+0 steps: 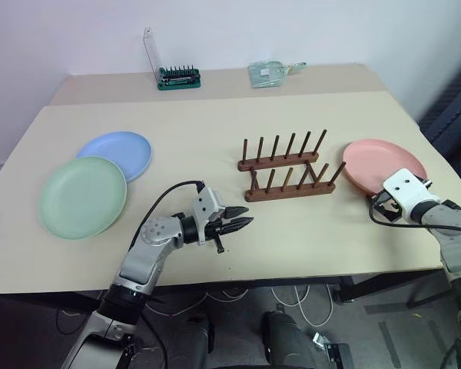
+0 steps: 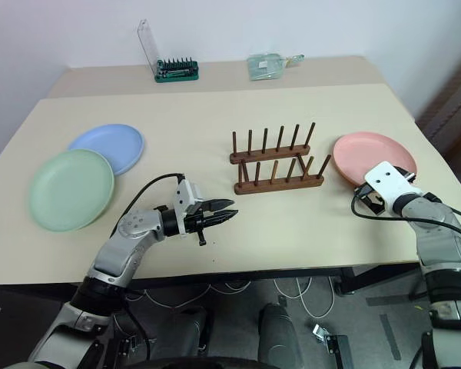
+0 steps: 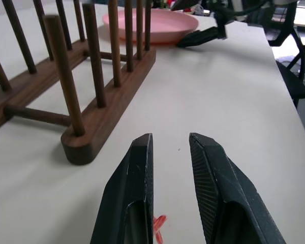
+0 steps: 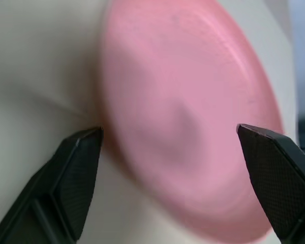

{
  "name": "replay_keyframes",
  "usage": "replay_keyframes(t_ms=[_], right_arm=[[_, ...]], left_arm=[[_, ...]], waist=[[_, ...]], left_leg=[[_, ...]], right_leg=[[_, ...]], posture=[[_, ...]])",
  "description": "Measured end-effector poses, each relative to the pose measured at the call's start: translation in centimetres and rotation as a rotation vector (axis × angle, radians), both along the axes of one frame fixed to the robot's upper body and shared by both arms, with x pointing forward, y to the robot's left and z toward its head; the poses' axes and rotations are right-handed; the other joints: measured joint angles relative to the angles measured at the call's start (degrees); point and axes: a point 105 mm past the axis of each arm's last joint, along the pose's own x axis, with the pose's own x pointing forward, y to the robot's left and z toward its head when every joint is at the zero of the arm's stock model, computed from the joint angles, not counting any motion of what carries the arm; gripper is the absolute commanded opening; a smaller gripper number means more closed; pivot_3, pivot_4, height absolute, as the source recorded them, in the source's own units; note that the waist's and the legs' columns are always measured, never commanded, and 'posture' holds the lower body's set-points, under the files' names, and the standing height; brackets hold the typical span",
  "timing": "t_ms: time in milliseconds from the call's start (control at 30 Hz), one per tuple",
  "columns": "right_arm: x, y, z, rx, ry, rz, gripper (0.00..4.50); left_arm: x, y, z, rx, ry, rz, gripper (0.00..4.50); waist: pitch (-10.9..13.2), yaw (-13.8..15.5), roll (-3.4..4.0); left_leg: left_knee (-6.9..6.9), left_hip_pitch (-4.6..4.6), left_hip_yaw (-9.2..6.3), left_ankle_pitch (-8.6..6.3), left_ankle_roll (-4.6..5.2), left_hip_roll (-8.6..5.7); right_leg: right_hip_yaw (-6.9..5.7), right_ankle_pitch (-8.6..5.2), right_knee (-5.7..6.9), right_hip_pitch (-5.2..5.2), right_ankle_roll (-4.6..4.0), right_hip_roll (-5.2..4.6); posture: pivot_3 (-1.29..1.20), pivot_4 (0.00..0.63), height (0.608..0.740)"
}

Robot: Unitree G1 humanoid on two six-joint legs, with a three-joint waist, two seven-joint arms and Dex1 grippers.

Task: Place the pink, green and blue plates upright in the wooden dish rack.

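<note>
R gripper (image 4: 173, 147) spread wide over pink plate (image 1: 376, 163), holding nothing; L gripper (image 3: 170, 152) slightly parted, empty, near rack (image 1: 288, 171).

We seem to be in a lab — loose cables (image 1: 307, 300) under a plain table (image 1: 215, 123), a screwdriver-bit holder (image 1: 178, 77) at upper centre.

Rack (image 1: 290, 167) stands at mid-table (image 1: 215, 115), empty. Two plates lie flat at the left, the nearer plate (image 1: 83, 196) overlapping the farther plate (image 1: 117, 154). A third plate (image 1: 383, 166) lies flat right of the rack. Bit holder (image 1: 178, 77) and a clear item (image 1: 270, 73) sit along the far edge.
</note>
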Motion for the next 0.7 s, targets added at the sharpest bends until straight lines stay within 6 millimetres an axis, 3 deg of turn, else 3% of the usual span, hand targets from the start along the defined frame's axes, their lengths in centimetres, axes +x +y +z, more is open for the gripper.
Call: replay_keyframes(t_ms=[67,267,300,400,500,633,700], right_arm=[[0.2,0.0,-0.2,-0.013,0.001,0.011,3.37],[0.1,0.4,-1.4,-0.059,0.03,0.053,0.28],[0.1,0.4,-1.4,-0.063,0.029,0.054,0.02],[-0.4,0.3,-1.3,-0.07,0.006,0.05,0.02],[-0.5,0.9,0.6,-0.024,-0.075,0.061,0.02],[-0.5,1.9,5.6,0.169,-0.244,0.092,0.02],[-0.7,3.9,10.1,0.389,-0.358,0.187,0.02]], left_arm=[[0.0,0.1,-0.1,0.001,0.002,0.01,1.1],[-0.2,0.5,-0.8,0.008,0.028,0.04,1.1],[-0.1,0.5,-0.8,0.008,0.028,0.041,1.1],[-0.2,0.5,-0.6,0.006,0.022,0.041,1.1],[-0.2,0.5,-0.6,0.007,0.022,0.041,1.1],[-0.1,0.5,-0.7,0.009,0.023,0.041,1.1],[-0.1,0.5,-0.7,0.008,0.024,0.038,1.1]], waist=[[0.0,0.02,-0.01],[0.01,0.13,0.0],[0.0,0.14,0.0],[0.01,0.19,0.02],[0.06,-0.02,0.11],[0.15,-0.21,0.25],[0.18,-0.23,0.28]], left_leg=[[0.01,-0.02,0.0,0.0,0.0,-0.01],[0.02,-0.03,-0.02,0.0,0.0,-0.02],[0.01,-0.03,-0.02,0.0,0.0,-0.02],[0.0,-0.05,-0.04,0.0,0.0,-0.02],[-0.01,-0.05,-0.02,0.0,0.0,-0.02],[-0.03,-0.03,-0.01,0.0,0.0,0.02],[-0.02,-0.05,-0.04,0.0,0.01,0.02]], right_leg=[[0.01,0.02,-0.01,0.0,0.03,0.0],[0.01,0.01,-0.01,0.01,0.03,0.0],[0.01,0.01,-0.01,0.0,0.03,0.0],[0.01,0.01,-0.01,-0.02,0.04,0.0],[0.03,0.05,-0.01,-0.04,0.11,0.0],[0.04,0.05,0.0,-0.05,0.13,0.02],[0.04,0.06,0.0,-0.05,0.14,0.02]], posture=[[0.0,0.15,0.74],[0.0,0.15,0.74],[0.0,0.15,0.74],[0.0,0.15,0.74],[0.0,0.15,0.74],[0.0,0.15,0.74],[0.0,0.15,0.74]])
